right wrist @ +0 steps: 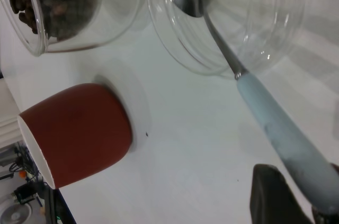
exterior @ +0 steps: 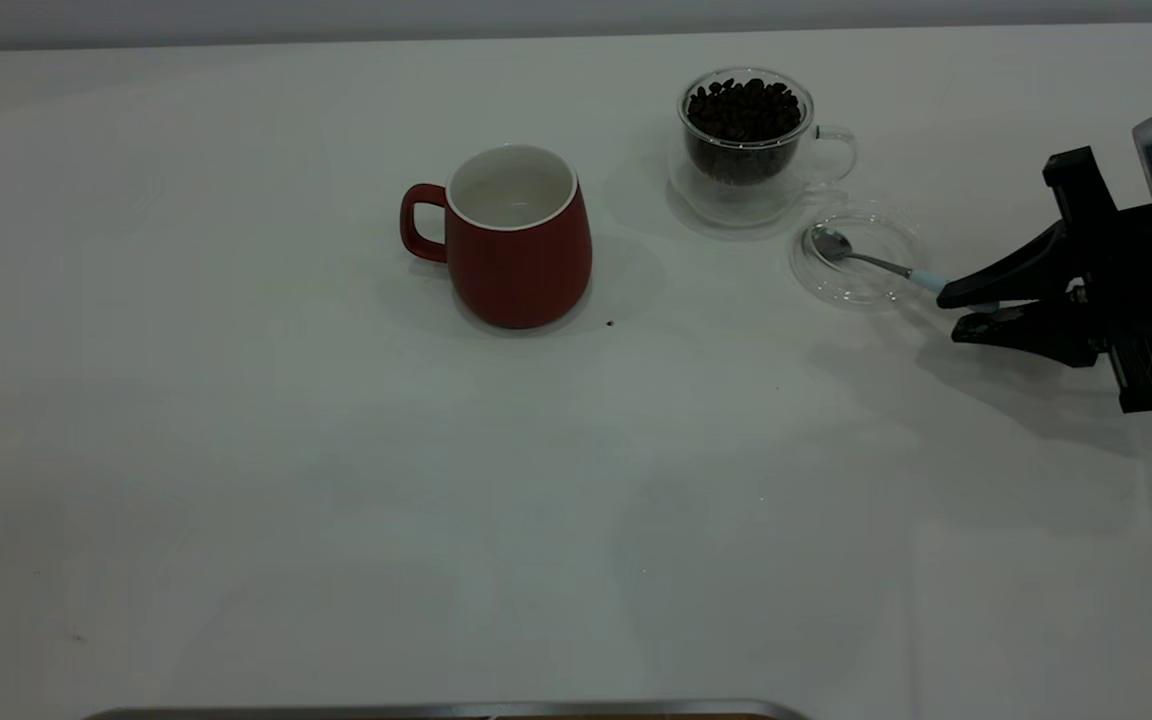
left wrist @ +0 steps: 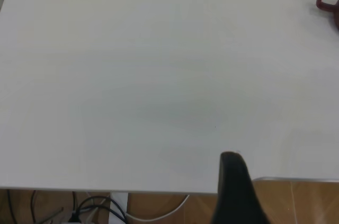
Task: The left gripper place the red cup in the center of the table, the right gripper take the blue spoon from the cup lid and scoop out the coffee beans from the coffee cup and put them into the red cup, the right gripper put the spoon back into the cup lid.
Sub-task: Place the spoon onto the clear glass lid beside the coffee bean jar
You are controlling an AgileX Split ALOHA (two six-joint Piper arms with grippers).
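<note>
1. The spoon could slip. The right gripper (exterior: 948, 312) is at the very end of the blue spoon (exterior: 861, 257), so a weak pinch may let it tip or drop.
2. The cup lid (exterior: 856, 254) is light glass. If the spoon drags as it comes up, I think the lid could slide or bump the coffee cup (exterior: 748, 140) just beside it.
3. The coffee beans (exterior: 744, 108) are heaped to the top of the coffee cup. A scoop that is too big could spill beans on the surface (exterior: 236, 450).
4. The right gripper comes in from the right, low over the surface, slanting down and pointing left. Its two black fingers are a little apart, with the pale blue handle tip between them. In the right wrist view the handle (right wrist: 286, 134) runs down between the fingers, but I cannot tell if they squeeze it yet.
5. The spoon's shiny bowl lies in the cup lid, and its handle sticks out to the right.
6. The red cup (exterior: 514, 240) stands upright near the middle of the surface, left of the coffee cup, empty inside.
7. The left gripper (left wrist: 235, 192) waits at the edge of the surface, well apart from the red cup. Only one black finger shows, but the gripper is open.
</note>
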